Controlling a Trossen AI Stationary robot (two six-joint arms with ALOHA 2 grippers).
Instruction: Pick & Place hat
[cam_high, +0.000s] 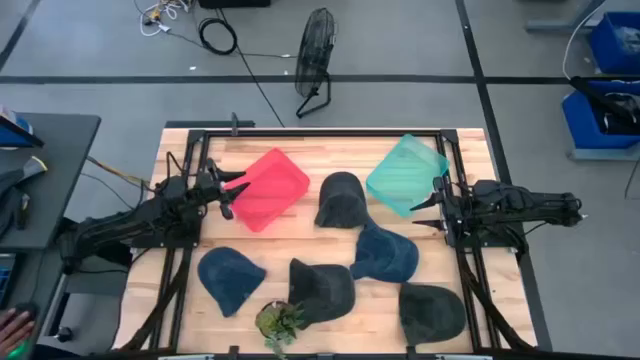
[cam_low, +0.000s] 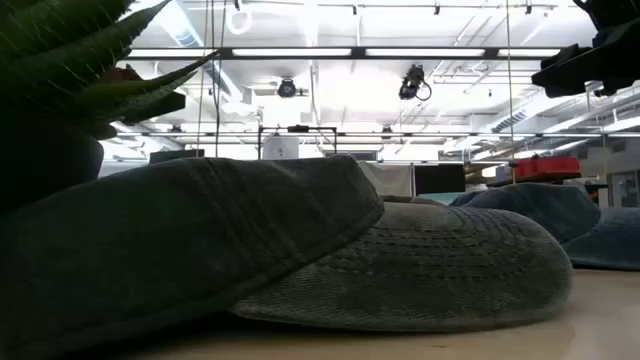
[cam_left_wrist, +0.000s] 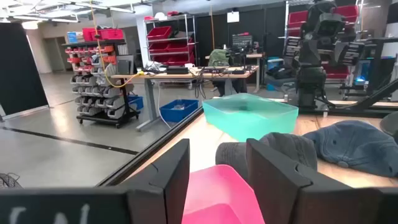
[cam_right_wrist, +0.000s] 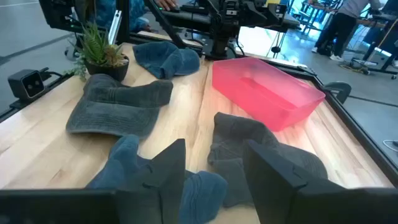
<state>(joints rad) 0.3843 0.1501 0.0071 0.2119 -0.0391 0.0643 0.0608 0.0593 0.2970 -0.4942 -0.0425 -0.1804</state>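
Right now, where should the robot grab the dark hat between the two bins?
Probably its crown: the dark hat sits dome-up between the pink bin and teal bin, so coming straight down from above and pinching the soft top fold looks easiest.

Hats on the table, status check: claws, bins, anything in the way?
Left claw open by red bin. Right claw open by teal bin. Five hats loose, none binned. Potted plant at front edge.

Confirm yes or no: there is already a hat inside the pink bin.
No. In the high view the pink bin shows only its bare floor, and the nearest dark hat lies on the table beside it.
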